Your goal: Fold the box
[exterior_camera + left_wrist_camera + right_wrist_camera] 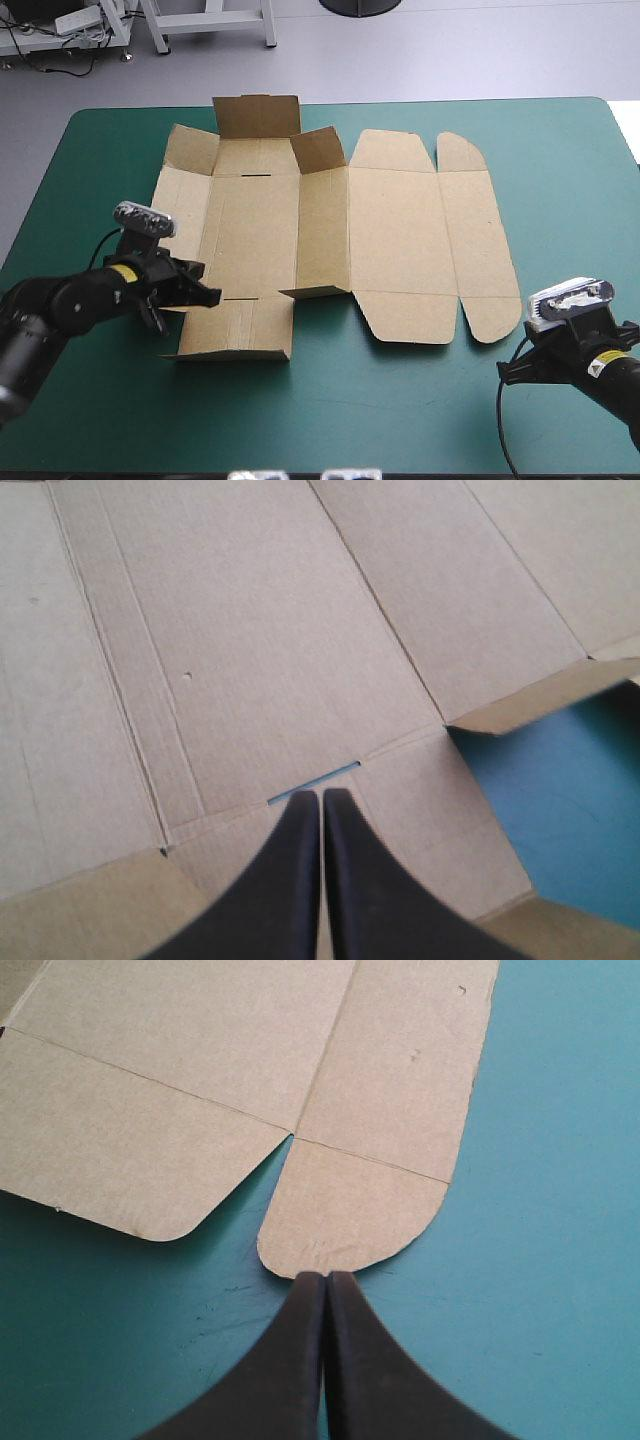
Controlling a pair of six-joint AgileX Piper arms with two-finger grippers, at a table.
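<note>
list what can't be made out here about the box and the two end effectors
1. Right end effector: in the high view its own wrist largely hides the fingers.
2. Left end effector: hovering above the board, exactly how high cannot tell.
3. Left wrist view: picture edges cut off most of the box.

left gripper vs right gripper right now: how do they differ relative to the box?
The left gripper is over the box, tips well above the board, near a narrow slot; the right gripper is off it, over the bare teal-green cover. Left faces the box's left panels; right faces the rounded tab at the near right corner, tips short of its edge and well above the table. Shared: both shut, neither gripping board.
</note>
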